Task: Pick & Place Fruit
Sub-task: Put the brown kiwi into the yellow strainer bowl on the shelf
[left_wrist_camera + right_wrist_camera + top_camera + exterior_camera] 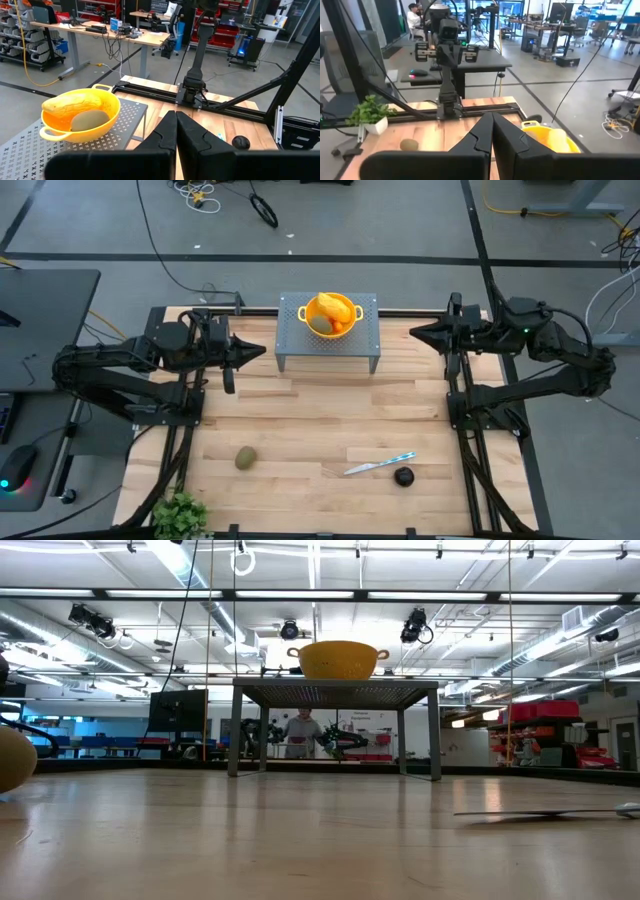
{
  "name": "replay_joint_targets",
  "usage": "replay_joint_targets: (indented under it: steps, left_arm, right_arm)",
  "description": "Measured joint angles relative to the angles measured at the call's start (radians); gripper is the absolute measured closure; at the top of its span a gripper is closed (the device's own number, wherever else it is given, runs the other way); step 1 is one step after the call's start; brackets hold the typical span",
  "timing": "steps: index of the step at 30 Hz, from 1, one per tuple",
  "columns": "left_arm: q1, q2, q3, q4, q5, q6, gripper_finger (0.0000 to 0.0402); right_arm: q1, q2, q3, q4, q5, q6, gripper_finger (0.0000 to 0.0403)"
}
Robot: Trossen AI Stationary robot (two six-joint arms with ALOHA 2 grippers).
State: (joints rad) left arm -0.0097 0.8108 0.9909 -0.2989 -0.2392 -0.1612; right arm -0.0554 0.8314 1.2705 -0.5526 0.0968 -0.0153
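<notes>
- A yellow perforated two-handled bowl (331,314) stands on a small grey perforated metal stand (291,330) at the middle of the wooden desk's (300,430) far edge.
- Inside the bowl lie a large yellow-orange oblong fruit (75,103) and an olive-brown oval fruit (89,120), the oblong one beside the oval one; in the high view something small and orange shows at the bowl's right inner rim, too small to tell apart.
- A second olive-brown oval fruit (246,459) lies bare on the desk near its front-left corner.
- A dark round fruit (403,476) sits toward the front-right part of the desk, just beside the pale blue handle of a slim silver knife (378,465).
- The left tool (258,350) hangs over the far-left part of the desk, its fingers (166,131) pressed together, holding nothing.
- The right tool (418,332) hangs over the far-right part, fingers (482,129) likewise together and empty.
- A small green plant (180,514) stands at the front-left corner.
</notes>
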Motion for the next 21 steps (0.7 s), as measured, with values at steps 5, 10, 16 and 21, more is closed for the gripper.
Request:
replay_joint_targets:
  steps: [5, 10, 16, 21]
  left_arm:
    - [0.000, 0.000, 0.000, 0.000, 0.020, 0.000, 0.0397]
    - [0.000, 0.000, 0.000, -0.003, 0.027, 0.000, 0.0397]
    - [0.000, 0.005, 0.000, -0.008, 0.079, 0.003, 0.0397]
    - [0.000, 0.052, 0.000, -0.087, 0.147, -0.051, 0.0397]
  right_arm:
    - [0.000, 0.000, 0.000, 0.000, 0.000, -0.011, 0.0385]
    - [0.000, 0.000, 0.000, -0.013, 0.000, -0.012, 0.0385]
    - [0.000, 0.000, 0.000, -0.051, -0.003, -0.030, 0.0385]
    - [0.000, 0.000, 0.000, -0.075, -0.002, -0.031, 0.0385]
